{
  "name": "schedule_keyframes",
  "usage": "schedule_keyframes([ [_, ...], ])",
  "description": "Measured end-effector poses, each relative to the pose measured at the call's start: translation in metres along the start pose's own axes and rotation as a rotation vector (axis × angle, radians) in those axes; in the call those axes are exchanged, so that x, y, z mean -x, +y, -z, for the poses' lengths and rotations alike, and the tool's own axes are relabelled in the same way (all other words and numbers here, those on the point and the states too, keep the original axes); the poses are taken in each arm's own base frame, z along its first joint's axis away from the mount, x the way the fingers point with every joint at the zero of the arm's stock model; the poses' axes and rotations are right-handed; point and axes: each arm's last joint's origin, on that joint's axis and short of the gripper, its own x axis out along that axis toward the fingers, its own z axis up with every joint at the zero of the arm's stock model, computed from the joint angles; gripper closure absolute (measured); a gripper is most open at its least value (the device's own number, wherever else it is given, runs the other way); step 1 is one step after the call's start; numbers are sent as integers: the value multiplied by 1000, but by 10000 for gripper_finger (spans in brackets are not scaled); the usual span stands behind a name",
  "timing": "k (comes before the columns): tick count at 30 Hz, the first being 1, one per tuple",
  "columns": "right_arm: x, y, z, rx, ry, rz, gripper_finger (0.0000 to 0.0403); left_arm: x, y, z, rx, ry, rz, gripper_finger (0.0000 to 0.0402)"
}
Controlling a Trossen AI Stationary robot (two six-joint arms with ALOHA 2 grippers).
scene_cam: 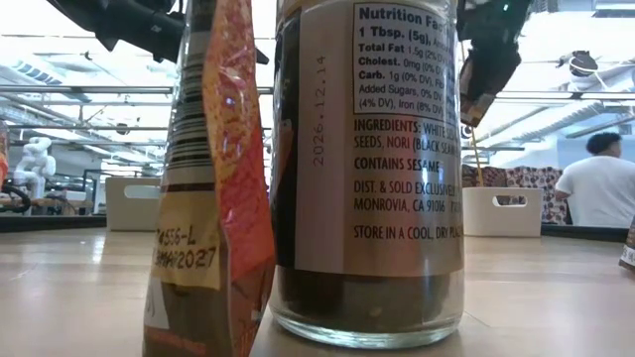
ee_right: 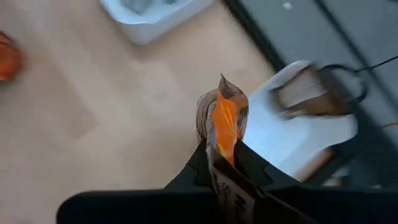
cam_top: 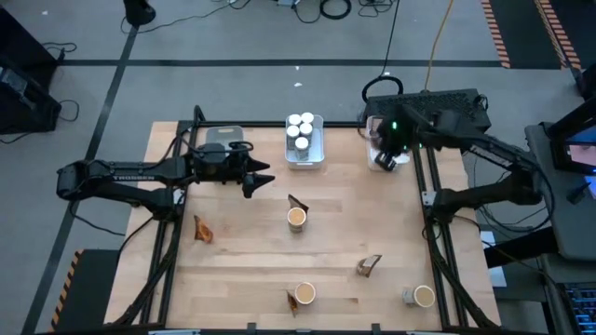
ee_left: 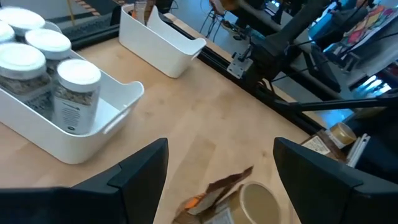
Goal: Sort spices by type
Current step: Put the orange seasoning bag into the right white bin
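Above the small white bin (cam_top: pixel 384 149) at the far right corner of the pale wooden worktop (cam_top: pixel 242 270), the right gripper (ee_right: pixel 225 163) has its jaws clamped on the lower edge of a crinkled brown-and-orange foil pouch (ee_right: pixel 222 121), which stands upright from the pinch; another pouch seems already to lie in that bin, though it shows blurred. Beside the bin, towards the middle of the far edge, a white rectangular tray (cam_top: pixel 319 140) carries five white-capped glass jars (cam_top: pixel 300 128); beyond that tray the left gripper (cam_top: pixel 259 180) hovers with jaws apart over bare wood, nothing between them, near a tan-topped round tub (cam_top: pixel 296 218) with a second pouch (cam_top: pixel 297 201) touching it. Further tubs and pouches are scattered nearer the front, well apart from the bin. Pouches like these look light, soft and slippery, apt to buckle or slide, so a pinch across a sealed flat edge seems safest; tubs and jars are stiff and heavier, and glass is breakable, so they are better taken squarely around the body.
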Motion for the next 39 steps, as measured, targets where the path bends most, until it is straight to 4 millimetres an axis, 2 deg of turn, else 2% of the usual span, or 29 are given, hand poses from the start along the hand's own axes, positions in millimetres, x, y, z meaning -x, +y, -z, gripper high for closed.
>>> schedule_keyframes([
  [4,-17,-27,-7,160,60,54,397,0,-4,2,10,9,14,110],
  [7,-37,-43,-12,271,142,68,397,0,-6,3,31,7,11,110],
  [16,-102,-71,-24,474,333,21,397,0,-9,5,79,11,17,110],
  [24,-145,-86,-26,515,457,59,396,0,-8,5,80,9,12,110],
  [39,-184,-88,-23,505,528,-28,395,0,-8,5,71,6,-7,110],
])
